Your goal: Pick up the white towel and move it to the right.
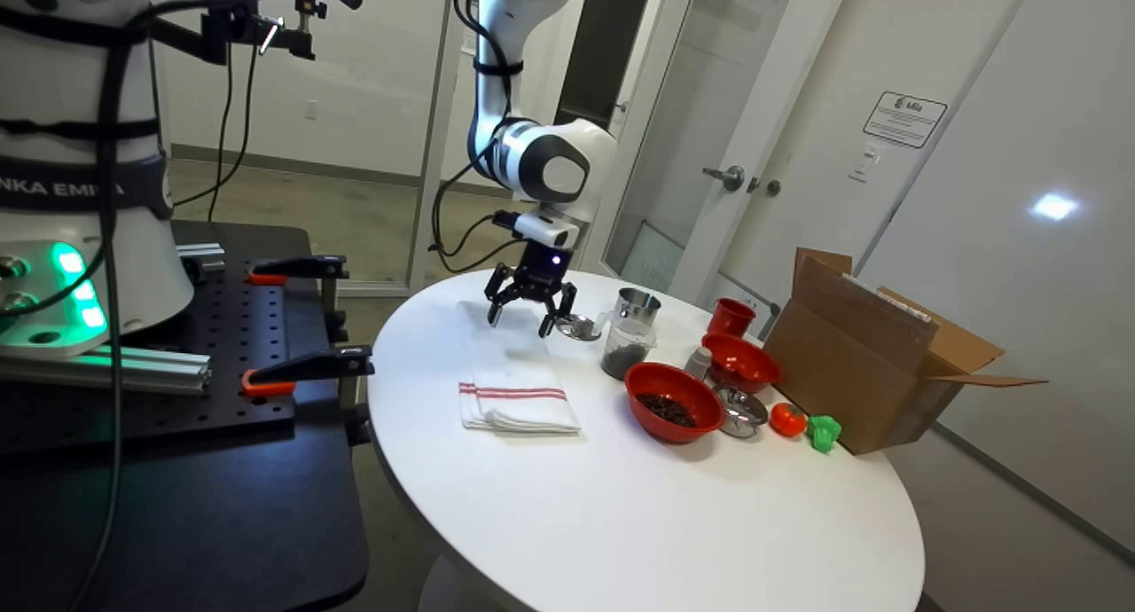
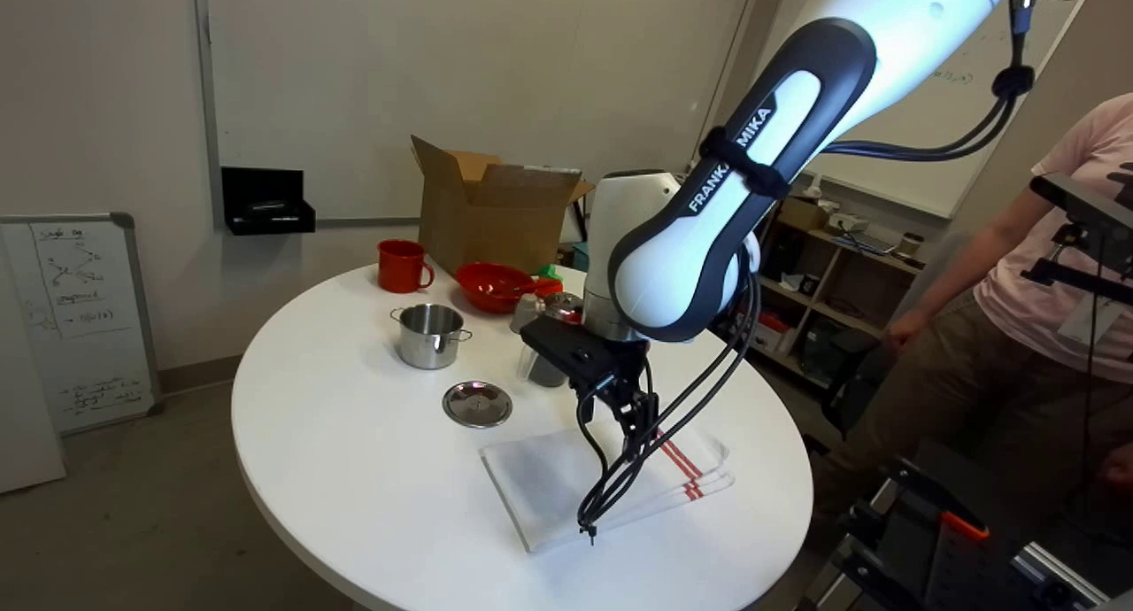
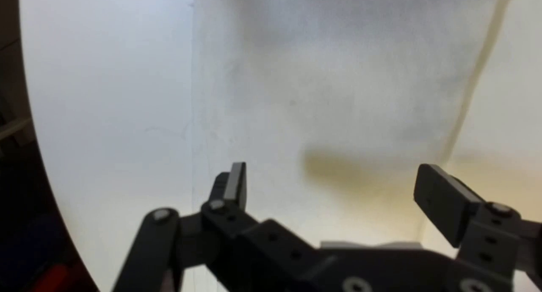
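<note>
The white towel (image 1: pixel 519 408) lies folded and flat on the round white table, with red stripes across one end. In an exterior view the towel (image 2: pixel 544 483) is partly hidden behind the arm's cables and gripper. My gripper (image 1: pixel 519 326) points down over the plain end of the towel, with its fingers spread and nothing between them. In the wrist view the towel (image 3: pixel 334 97) spreads below the open gripper (image 3: pixel 330 169), and one towel edge passes near the right finger. How far the fingertips are above the cloth I cannot tell exactly.
A metal lid (image 2: pixel 478 405) lies beside the towel. A metal pot (image 2: pixel 429 338), a glass jar (image 1: pixel 627 350), a red bowl with dark contents (image 1: pixel 674 402), another red bowl (image 1: pixel 743 362), a red mug (image 2: pixel 403 267) and a cardboard box (image 1: pixel 851 355) stand farther along the table (image 1: pixel 709 523).
</note>
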